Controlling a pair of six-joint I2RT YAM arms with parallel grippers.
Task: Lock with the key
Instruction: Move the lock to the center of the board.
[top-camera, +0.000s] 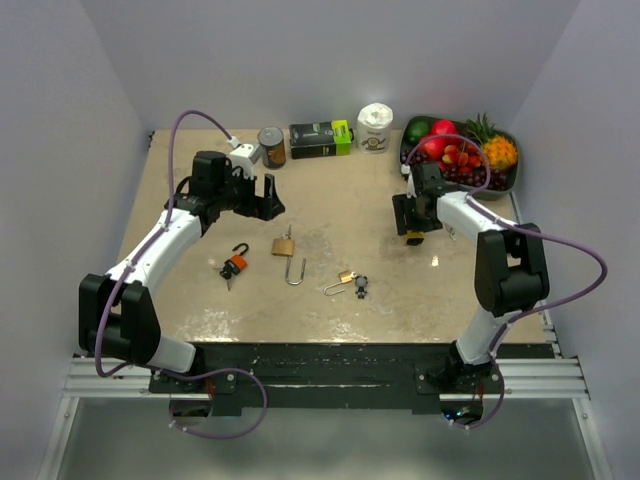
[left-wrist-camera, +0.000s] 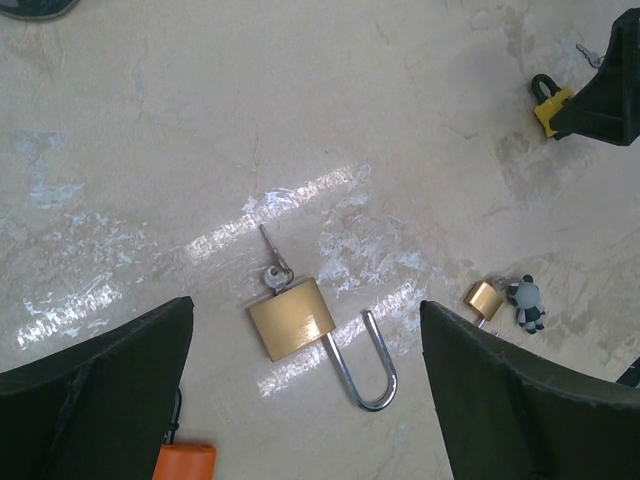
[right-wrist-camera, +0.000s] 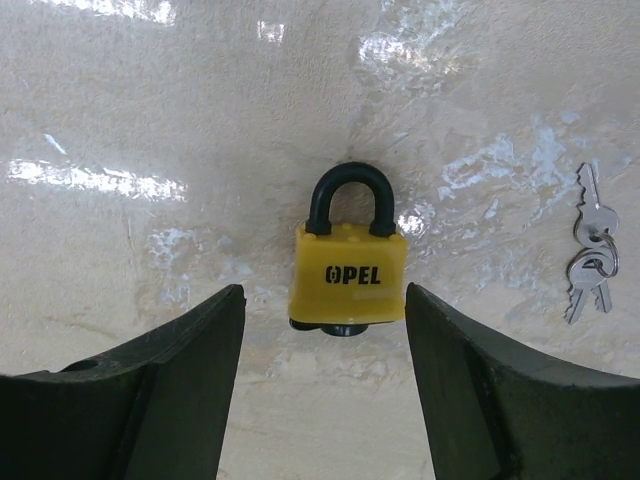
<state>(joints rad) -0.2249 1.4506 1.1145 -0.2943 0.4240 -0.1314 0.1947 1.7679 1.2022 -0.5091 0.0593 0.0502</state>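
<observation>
A large brass padlock (left-wrist-camera: 291, 318) lies on the table with its steel shackle (left-wrist-camera: 365, 365) swung open and a key (left-wrist-camera: 272, 262) in its body. My left gripper (left-wrist-camera: 305, 330) hovers open above it, a finger on either side, touching nothing. A yellow padlock (right-wrist-camera: 350, 275) with a black shackle (right-wrist-camera: 349, 197) pushed in lies just ahead of my right gripper (right-wrist-camera: 323, 330), which is open and empty. A bunch of loose keys (right-wrist-camera: 590, 255) lies to that lock's right. From above, the left gripper (top-camera: 262, 197) is behind the brass padlock (top-camera: 284, 246), and the right gripper (top-camera: 410, 222) is over the yellow padlock (top-camera: 412, 238).
A small brass padlock (top-camera: 345, 277) with a grey bear fob (top-camera: 360, 287) lies near the middle. An orange padlock (top-camera: 235, 263) lies at the left. Along the back stand a can (top-camera: 271, 146), a green-and-black box (top-camera: 321, 138), a white tub (top-camera: 375, 127) and a fruit bowl (top-camera: 510, 183).
</observation>
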